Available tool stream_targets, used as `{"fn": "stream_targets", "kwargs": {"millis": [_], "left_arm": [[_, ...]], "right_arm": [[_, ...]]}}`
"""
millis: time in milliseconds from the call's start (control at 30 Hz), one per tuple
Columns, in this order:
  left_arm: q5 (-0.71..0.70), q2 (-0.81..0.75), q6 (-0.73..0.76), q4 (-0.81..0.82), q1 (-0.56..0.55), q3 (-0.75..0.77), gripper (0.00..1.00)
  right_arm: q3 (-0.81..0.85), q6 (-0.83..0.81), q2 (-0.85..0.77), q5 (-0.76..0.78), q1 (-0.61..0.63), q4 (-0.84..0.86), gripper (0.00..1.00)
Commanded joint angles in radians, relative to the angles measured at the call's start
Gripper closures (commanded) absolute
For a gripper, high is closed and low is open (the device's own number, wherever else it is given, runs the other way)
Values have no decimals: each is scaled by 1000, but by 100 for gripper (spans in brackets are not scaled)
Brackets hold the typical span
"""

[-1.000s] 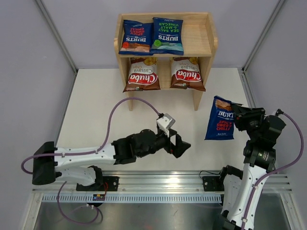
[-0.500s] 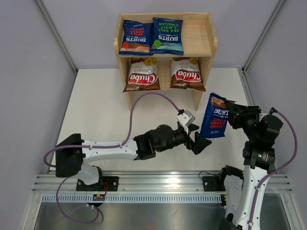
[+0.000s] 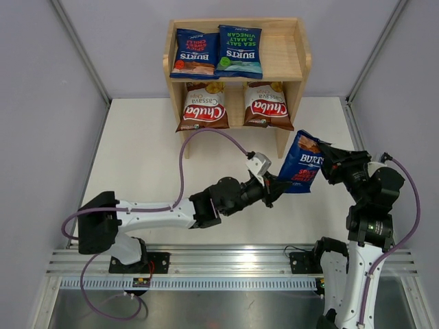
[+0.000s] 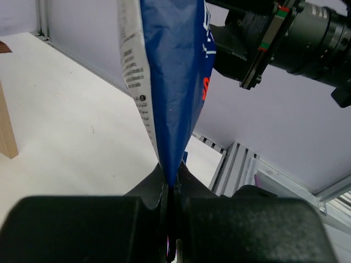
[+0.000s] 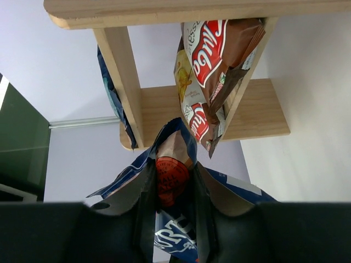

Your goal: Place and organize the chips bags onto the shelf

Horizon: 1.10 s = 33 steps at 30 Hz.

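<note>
A dark blue Burts chips bag (image 3: pixel 302 168) hangs tilted above the table, right of the shelf's front leg. My right gripper (image 3: pixel 326 162) is shut on its upper end (image 5: pixel 173 171), jaws pressed on both sides. My left gripper (image 3: pixel 278 185) is shut on the bag's lower edge (image 4: pixel 174 87), with the seam pinched between the fingers. The wooden shelf (image 3: pixel 285 56) stands at the back. Two Burts bags (image 3: pixel 195 53) (image 3: pixel 240 50) lie on its top tier. Two brown Chuba bags (image 3: pixel 204 106) (image 3: pixel 267 105) lean on the lower tier.
The right part of the shelf's top tier is bare wood. A purple cable (image 3: pixel 206 135) arches over the left arm. An aluminium rail (image 3: pixel 226 264) runs along the near edge. Grey walls close in both sides of the white table (image 3: pixel 137 151).
My left arm reached right to the hanging bag and its jaws closed on the bottom edge. The right gripper carried the bag slightly left and tilted it.
</note>
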Motion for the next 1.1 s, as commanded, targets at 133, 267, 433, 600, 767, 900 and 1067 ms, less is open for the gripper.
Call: {"fn": "stream_targets", "kwargs": {"millis": [133,267,433,600,767,900,1067], "left_arm": [[-8,-181,61,47,5,-66,100],[166,-293,128,-158,5,-85,100],[404,-510,199,-423,8,-131,100],[675,-657,223,-583,18,-143,100],[873,-712,214,-671,18,-143,100],[1118,-696,202,-705,17,-118,100],[1203,-705,203,-708,3,-120,100]], "right_arm": [[54,-58,40,-104,13,162,74],[144,-353,88,-239,25,208,18],[365,-948,138,-305,94,-137,1],[472,-1297,132,-485,318,-328,1],[467,-1187,183,-396,480,-335,1],[380,-996,220,-440,562,-197,0],[338,-942,235,-446,652,-195,1]]}}
